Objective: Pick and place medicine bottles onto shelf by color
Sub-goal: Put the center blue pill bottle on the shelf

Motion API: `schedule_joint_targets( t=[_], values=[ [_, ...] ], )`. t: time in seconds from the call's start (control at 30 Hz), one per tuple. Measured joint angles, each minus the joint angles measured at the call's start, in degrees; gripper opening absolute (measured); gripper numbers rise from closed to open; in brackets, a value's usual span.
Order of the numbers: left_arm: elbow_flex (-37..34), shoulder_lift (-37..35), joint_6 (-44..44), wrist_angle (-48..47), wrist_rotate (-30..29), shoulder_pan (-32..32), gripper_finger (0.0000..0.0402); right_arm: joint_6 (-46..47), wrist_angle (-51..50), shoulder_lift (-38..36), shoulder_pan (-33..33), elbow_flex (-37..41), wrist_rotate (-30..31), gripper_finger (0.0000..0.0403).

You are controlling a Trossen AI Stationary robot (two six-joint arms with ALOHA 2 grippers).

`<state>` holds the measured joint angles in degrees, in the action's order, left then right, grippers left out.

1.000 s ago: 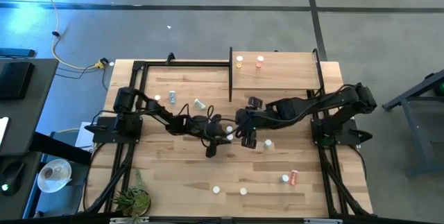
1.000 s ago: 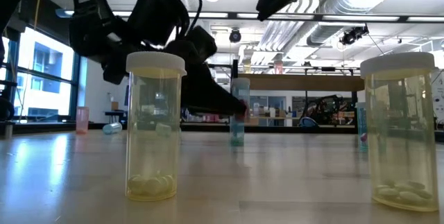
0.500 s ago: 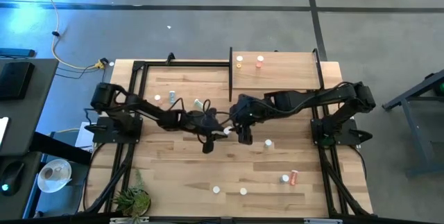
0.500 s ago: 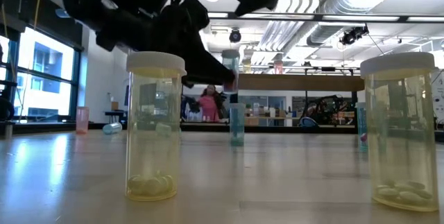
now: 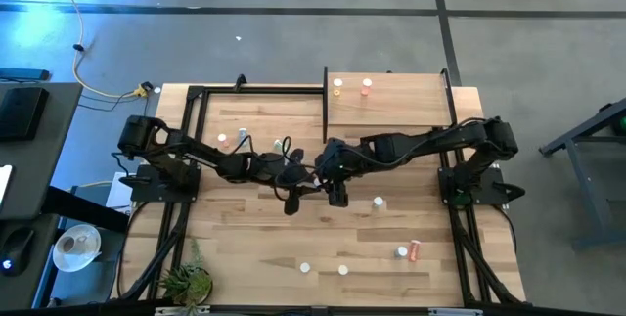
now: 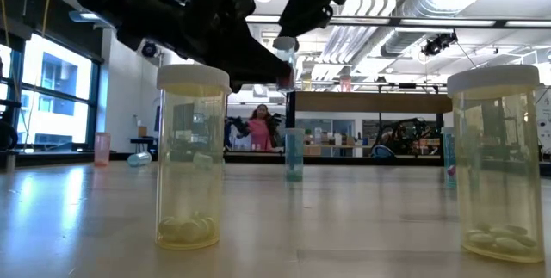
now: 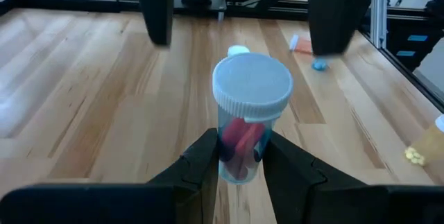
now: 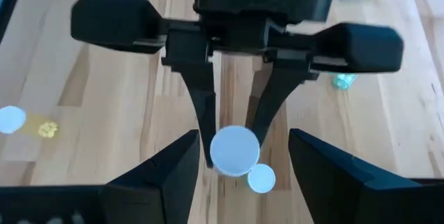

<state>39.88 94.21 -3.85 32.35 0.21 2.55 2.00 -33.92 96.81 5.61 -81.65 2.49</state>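
Note:
My left gripper [image 7: 241,149] is shut on a small medicine bottle [image 7: 243,130] with a white cap [image 7: 252,85] and red contents, held above the table's middle [image 5: 315,183]. My right gripper [image 8: 243,137] is open and hangs over that bottle. Its fingers stand on either side of the cap [image 8: 234,151], apart from it. The shelf [image 5: 411,111] at the far right carries a yellow-bodied bottle [image 5: 337,86] and a pink one [image 5: 367,86], both upright. My left gripper pinches the lower body [image 7: 236,156] of the bottle between its two fingers [image 8: 205,113]. The fingers come from the table's left, slanting a little downward. The bottle stands upright in the hold, cap up, lifted clear of the table [image 6: 286,58].
Other bottles stand or lie about the table: three at the far left [image 5: 243,137], one right of centre [image 5: 378,202], several near the front edge [image 5: 342,270], one pink bottle lying [image 5: 415,248]. Two yellow bottles [image 6: 192,157] [image 6: 499,162] stand near the low camera. A person [image 6: 261,127] shows in the room.
My left gripper has risen with the bottle, which hangs clear, still upright. My right gripper has moved toward the table's left and down, tipping further downward, and has come over the bottle's cap.

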Motion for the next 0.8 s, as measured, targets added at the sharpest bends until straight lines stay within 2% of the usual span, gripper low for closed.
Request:
schedule_joint_targets(
  t=[0.13,0.37,0.57,0.8],
  values=[
    [0.00,0.00,0.02,0.46,-2.48,0.00,0.0088,0.32,0.08,0.86,0.00,0.07,-1.73,0.0213],
    [0.00,0.00,0.62,1.09,-2.83,-0.02,0.0088,0.60,0.29,1.12,-0.01,0.07,0.83,0.0213],
    [0.00,0.00,1.09,1.69,-3.34,-0.02,0.0088,0.57,-0.07,1.12,-0.02,0.07,0.55,0.0212],
    [0.00,0.00,2.07,3.63,-3.69,0.00,0.0088,0.96,-0.17,1.12,-0.02,0.07,0.53,0.0175]
  ],
)
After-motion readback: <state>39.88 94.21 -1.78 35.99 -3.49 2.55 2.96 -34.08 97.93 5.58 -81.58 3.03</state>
